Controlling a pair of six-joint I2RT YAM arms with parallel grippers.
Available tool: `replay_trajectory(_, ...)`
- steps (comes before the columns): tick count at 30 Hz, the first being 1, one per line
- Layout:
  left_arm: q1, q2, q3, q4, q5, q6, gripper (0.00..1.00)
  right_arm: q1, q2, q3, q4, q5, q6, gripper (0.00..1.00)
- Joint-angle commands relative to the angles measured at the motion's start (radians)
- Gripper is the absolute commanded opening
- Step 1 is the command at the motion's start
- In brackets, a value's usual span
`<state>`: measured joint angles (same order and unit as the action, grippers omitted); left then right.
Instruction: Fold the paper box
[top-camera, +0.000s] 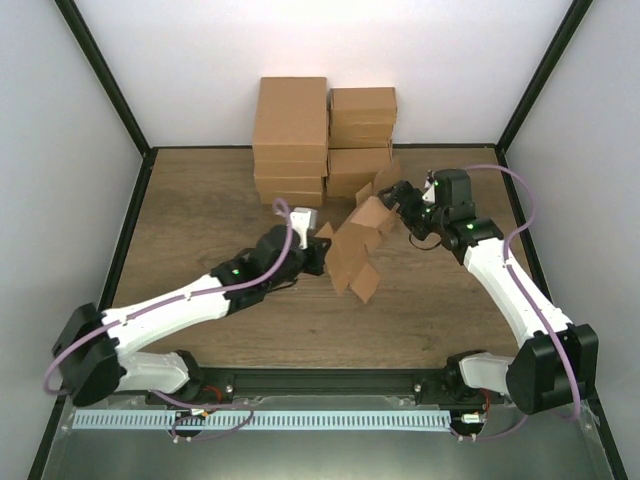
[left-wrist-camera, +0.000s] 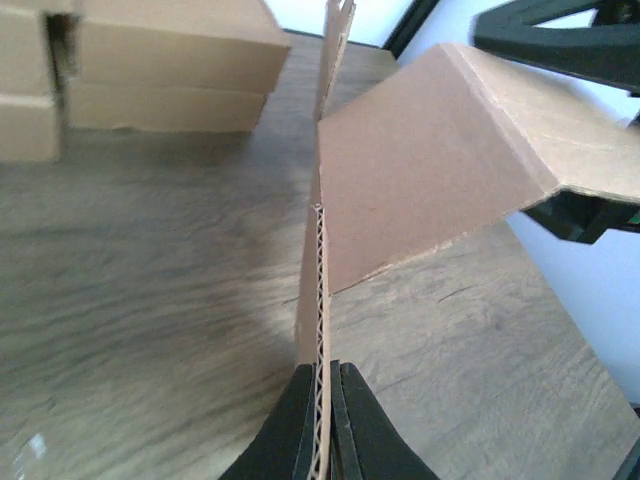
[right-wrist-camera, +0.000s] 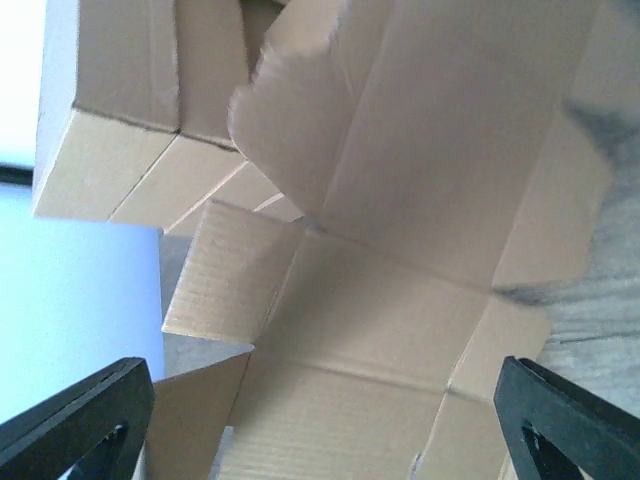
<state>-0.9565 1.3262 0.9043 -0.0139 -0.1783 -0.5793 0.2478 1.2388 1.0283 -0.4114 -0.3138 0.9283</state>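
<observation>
Top external view puts the paper box (top-camera: 358, 250) at mid-table between the two arms. It is a half-opened tan cardboard piece, tilted, with flaps jutting out at several angles. Whether its lowest flap touches the wooden table (top-camera: 190, 230) I cannot tell.

The left gripper (top-camera: 318, 255) meets the box's near-left edge. In the left wrist view its two black fingers are pinched tight on a thin corrugated edge that runs straight up between them, with a broad panel folding off to the right.

The right gripper (top-camera: 400, 200) is at the box's far-right end, jaws spread wide. In its own wrist view the fingers stand far apart at the bottom corners, with creased panels and a raised flap between and beyond them. The left wrist view shows one of those fingers above the panel and one below its outer edge; whether either touches I cannot tell.

Behind the box, stacked cartons (top-camera: 322, 140) stand against the back wall (top-camera: 300, 40). The right-hand stack's front is just beside the box's far flap and the right gripper, so room is tight there. A broad stretch of wood lies between the box and the table's left edge, and a narrower band runs between the box and the near edge by the arm bases.
</observation>
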Motion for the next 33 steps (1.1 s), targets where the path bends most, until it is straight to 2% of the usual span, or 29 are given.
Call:
replay_trajectory(1,0.099,-0.140,-0.100,-0.137,0.199,-0.110,0.04,0.011,-0.022,-0.009,0.067,-0.081,-0.218,0.99)
replay_trajectory(3,0.174,-0.201,-0.152,-0.157,0.294,-0.113,0.04,0.010,-0.038,-0.015,0.078,-0.078,-0.269,1.00)
replay_trajectory(7,0.276,-0.275,-0.183,-0.252,0.392,-0.107,0.04,0.011,-0.067,-0.024,0.108,-0.089,-0.342,1.00)
replay_trajectory(13,0.440,-0.290,-0.267,-0.266,0.670,-0.102,0.04,0.011,-0.088,-0.020,0.099,-0.079,-0.407,1.00)
replay_trajectory(21,0.511,-0.257,-0.330,-0.324,0.776,-0.034,0.04,0.010,-0.089,-0.090,0.103,-0.115,-0.443,1.00)
replay_trajectory(26,0.513,-0.231,-0.329,-0.403,0.763,0.052,0.04,0.011,-0.064,-0.144,0.121,-0.138,-0.454,1.00)
replay_trajectory(28,0.511,-0.189,-0.313,-0.439,0.742,0.077,0.04,0.010,-0.049,-0.165,0.144,-0.203,-0.468,1.00)
replay_trajectory(30,0.509,-0.147,-0.310,-0.417,0.791,0.086,0.04,0.011,-0.025,-0.192,0.181,-0.319,-0.479,1.00)
replay_trajectory(33,0.508,-0.087,-0.270,-0.454,0.738,0.111,0.04,0.031,0.013,-0.226,0.215,-0.402,-0.482,1.00)
